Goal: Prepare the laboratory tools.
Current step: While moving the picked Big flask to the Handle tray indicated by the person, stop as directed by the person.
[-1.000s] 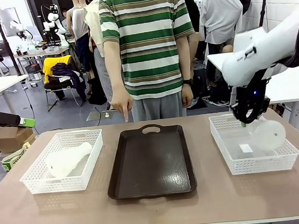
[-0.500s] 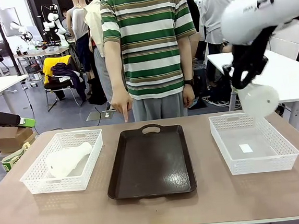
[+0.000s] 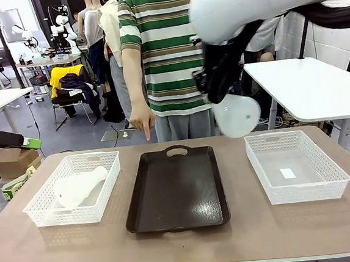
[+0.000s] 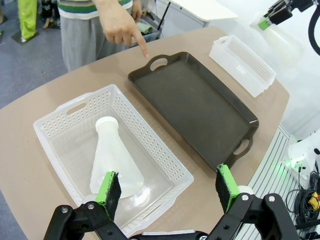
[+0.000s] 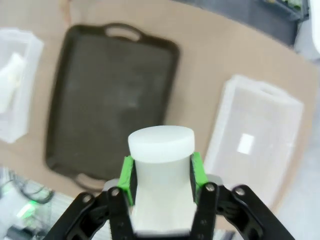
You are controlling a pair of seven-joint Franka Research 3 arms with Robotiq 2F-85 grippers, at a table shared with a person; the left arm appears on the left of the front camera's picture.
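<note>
Now the right jaws, clamped on the neck of one flask [image 3: 236, 114], have lifted it out of the right basket [image 3: 303, 194], where it lay a second ago. They have swung it leftward, so it hangs high above the table [image 3: 245, 235], over the gap between that basket and the dark tray [image 3: 175, 192]. I judge the first tool is on its way to the tray, whose far left corner the person's hand [image 3: 142, 118] points at. The other flask [image 4: 112, 160] lies on its side in the left basket [image 4: 165, 162], untouched. The left jaws stand wide apart above it, holding nothing. Counted: two flasks, one aloft and one lying; two white baskets; one tray between them.
</note>
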